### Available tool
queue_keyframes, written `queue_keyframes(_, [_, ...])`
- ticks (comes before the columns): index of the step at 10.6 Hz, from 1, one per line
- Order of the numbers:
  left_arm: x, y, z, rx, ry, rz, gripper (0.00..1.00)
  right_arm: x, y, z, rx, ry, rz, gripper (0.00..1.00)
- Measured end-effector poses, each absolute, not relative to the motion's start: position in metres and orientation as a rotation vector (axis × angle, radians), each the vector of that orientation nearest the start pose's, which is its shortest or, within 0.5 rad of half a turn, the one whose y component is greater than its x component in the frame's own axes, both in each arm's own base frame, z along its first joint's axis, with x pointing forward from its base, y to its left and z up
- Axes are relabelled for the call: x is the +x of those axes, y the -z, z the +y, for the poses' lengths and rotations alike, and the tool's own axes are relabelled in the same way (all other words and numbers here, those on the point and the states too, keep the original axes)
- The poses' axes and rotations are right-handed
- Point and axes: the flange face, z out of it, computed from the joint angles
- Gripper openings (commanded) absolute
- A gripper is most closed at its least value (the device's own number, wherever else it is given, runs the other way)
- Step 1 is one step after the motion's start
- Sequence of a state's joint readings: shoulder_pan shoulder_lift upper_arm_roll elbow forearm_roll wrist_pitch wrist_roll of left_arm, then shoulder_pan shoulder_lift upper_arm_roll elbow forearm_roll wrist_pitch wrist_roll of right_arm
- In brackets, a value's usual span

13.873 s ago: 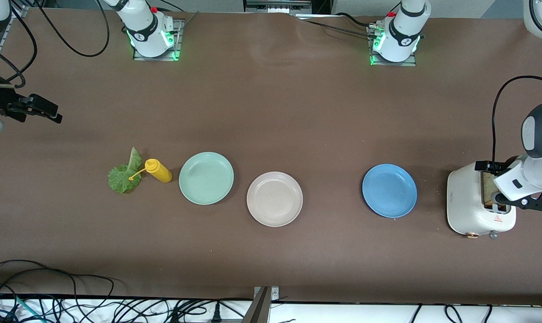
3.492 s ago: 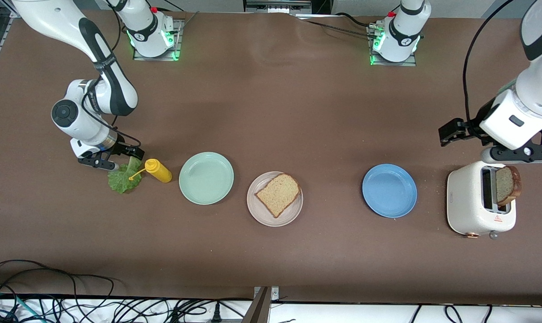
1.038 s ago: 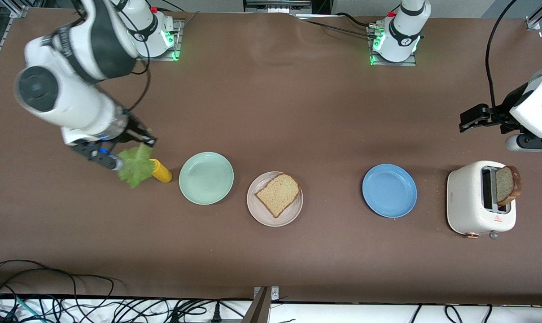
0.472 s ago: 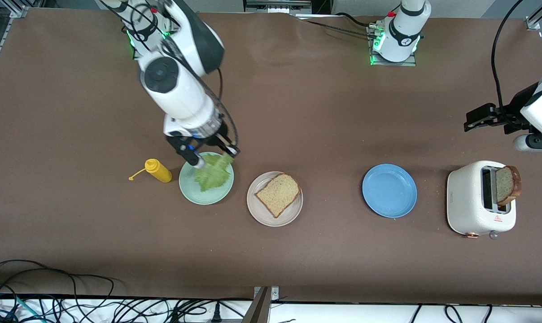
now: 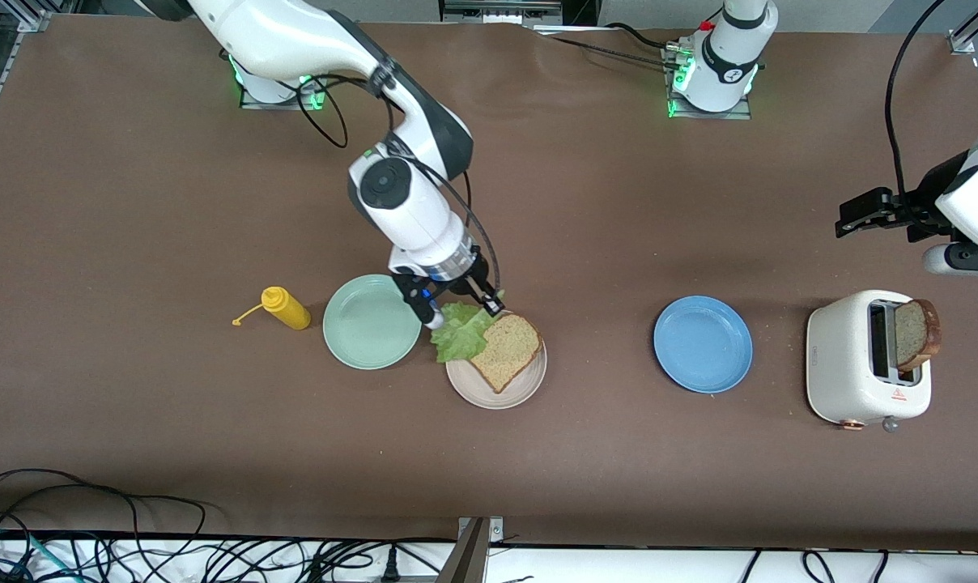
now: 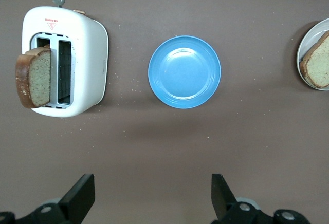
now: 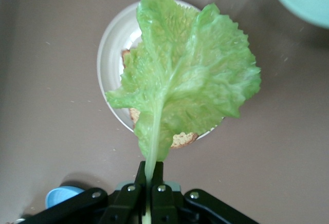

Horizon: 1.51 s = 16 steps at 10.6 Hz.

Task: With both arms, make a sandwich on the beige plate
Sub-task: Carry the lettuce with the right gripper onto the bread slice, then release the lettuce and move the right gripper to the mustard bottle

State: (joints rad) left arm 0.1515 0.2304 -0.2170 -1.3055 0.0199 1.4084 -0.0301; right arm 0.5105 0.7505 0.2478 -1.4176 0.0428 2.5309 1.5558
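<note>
Lettuce leaf (image 5: 461,331) (right gripper (image 5: 457,306) pinching it) now reaches beige plate (image 5: 489,394).

Even, bright overhead light with soft shadows beneath the plates, no glare, and all views in sharp focus.

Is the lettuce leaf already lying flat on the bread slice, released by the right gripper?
No: the right gripper is shut on the lettuce leaf's stem, dangling it above the bread slice.
</note>
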Motion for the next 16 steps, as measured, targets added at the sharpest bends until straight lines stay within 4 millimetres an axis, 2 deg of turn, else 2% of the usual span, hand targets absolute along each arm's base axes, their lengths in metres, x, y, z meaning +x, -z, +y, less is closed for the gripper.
queue_keyframes(2, [0.605, -0.602, -0.021, -3.159, -0.198, 0.05, 1.0, 0.572, -0.266, 0.503, -2.443, -0.042, 1.205, 0.0])
queue_keyframes(3, [0.605, -0.602, -0.021, -3.159, -0.198, 0.05, 1.0, 0.57, -0.255, 0.507, -2.437, -0.035, 1.197, 0.04])
queue_keyframes(4, [0.605, -0.602, -0.021, -3.159, -0.198, 0.051, 1.0, 0.57, -0.249, 0.509, -2.418, -0.018, 1.188, 0.69])
queue_keyframes(5, [0.605, -0.602, -0.022, -3.159, -0.198, 0.052, 1.0, 0.572, -0.244, 0.509, -2.393, -0.001, 1.183, 1.0])
queue_keyframes(8, [0.605, -0.602, -0.022, -3.159, -0.198, 0.052, 1.0, 0.578, -0.244, 0.508, -2.366, 0.037, 1.17, 1.0])
queue_keyframes(11, [0.605, -0.602, -0.022, -3.159, -0.198, 0.053, 1.0, 0.592, -0.267, 0.504, -2.338, 0.082, 1.161, 1.0])
queue_keyframes(13, [0.605, -0.602, -0.022, -3.159, -0.2, 0.055, 1.0, 0.6, -0.297, 0.494, -2.388, 0.089, 1.178, 1.0])
queue_keyframes(16, [0.605, -0.601, -0.023, -3.159, -0.205, 0.057, 1.0, 0.6, -0.367, 0.473, -2.488, 0.078, 1.204, 1.0])
